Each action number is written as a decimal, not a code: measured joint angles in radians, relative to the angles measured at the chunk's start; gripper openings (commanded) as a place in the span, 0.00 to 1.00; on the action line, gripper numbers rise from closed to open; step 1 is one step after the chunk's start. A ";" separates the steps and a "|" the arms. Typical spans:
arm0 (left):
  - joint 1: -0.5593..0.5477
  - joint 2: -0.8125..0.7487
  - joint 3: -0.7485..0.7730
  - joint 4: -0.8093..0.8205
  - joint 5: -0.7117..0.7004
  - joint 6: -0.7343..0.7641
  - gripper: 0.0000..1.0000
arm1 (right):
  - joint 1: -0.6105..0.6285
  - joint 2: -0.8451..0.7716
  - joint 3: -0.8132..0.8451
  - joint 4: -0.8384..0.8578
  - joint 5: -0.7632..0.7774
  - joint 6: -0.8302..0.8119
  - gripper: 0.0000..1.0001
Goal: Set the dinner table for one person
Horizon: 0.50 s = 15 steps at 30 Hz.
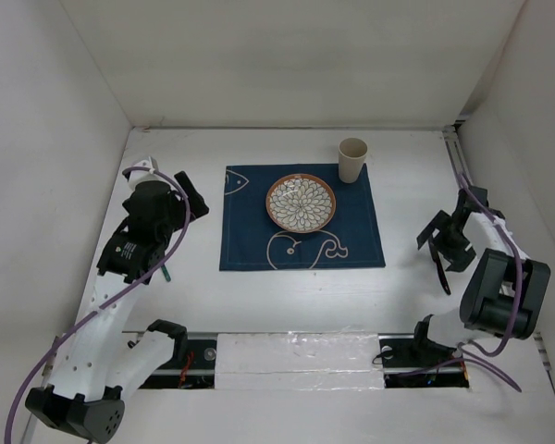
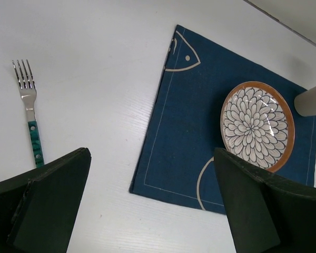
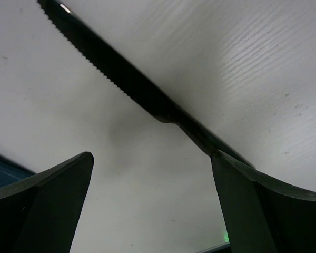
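The white dinner table carries a navy whale placemat with a flower-patterned plate on it and a beige cup at its far right corner. In the left wrist view a fork with a green handle lies on the table left of the placemat, plate and cup. My left gripper is open and empty above the table left of the mat. My right gripper is open low over a dark serrated knife, whose handle runs by the right finger.
White walls enclose the table on the left, back and right. A metal rail with the arm bases runs along the near edge. The fork's green handle tip peeks out under the left arm.
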 measured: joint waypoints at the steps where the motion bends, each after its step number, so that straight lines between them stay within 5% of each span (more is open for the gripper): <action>1: 0.000 -0.001 0.000 0.000 0.010 0.002 1.00 | -0.006 0.013 0.000 0.000 0.003 0.003 0.99; 15: -0.006 -0.001 0.000 -0.001 0.037 0.010 1.00 | -0.029 0.156 0.017 0.006 0.006 -0.002 0.92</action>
